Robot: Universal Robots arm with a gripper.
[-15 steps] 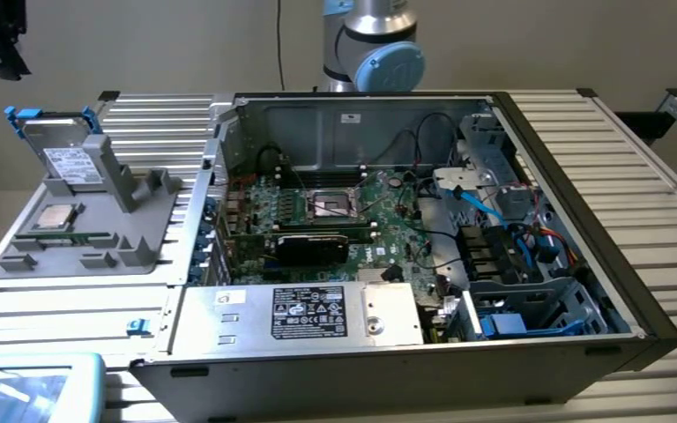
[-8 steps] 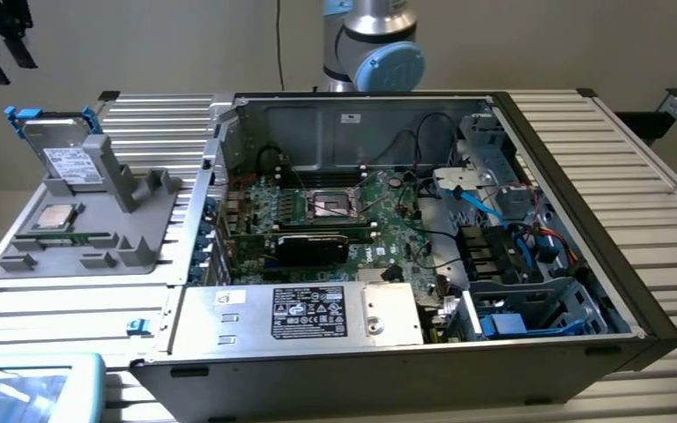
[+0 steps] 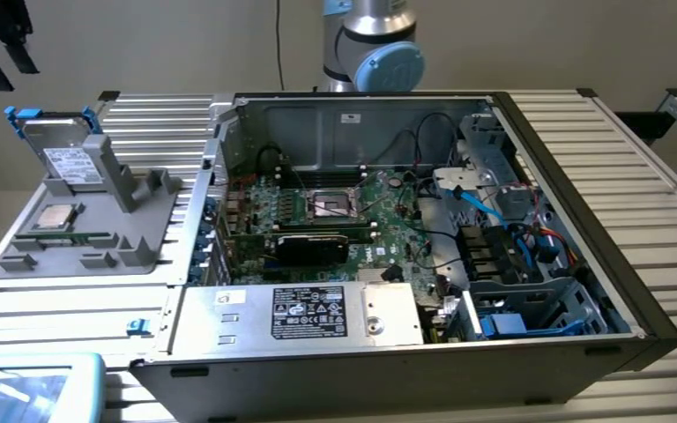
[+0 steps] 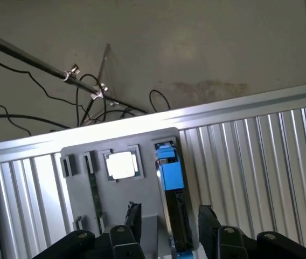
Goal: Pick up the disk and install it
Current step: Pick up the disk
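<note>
The disk (image 3: 66,150) stands on edge in a slot of the grey holder (image 3: 92,238) at the exterior view's left. It is silver-grey with a white label and a blue bracket at its top. In the wrist view the disk (image 4: 170,175) is seen edge-on, its blue bracket end showing. My gripper (image 3: 10,70) hangs high above the holder at the exterior view's top left. In the wrist view my gripper (image 4: 169,221) is open, one black finger on each side of the disk's line and well clear of it. Nothing is held.
A small square CPU chip (image 3: 54,218) lies flat on the holder beside the disk. The open computer case (image 3: 433,220) takes up the middle, with a silver box (image 3: 315,313) at its front and a drive bay (image 3: 527,308) at its right. A blue-rimmed screen (image 3: 21,388) sits at bottom left.
</note>
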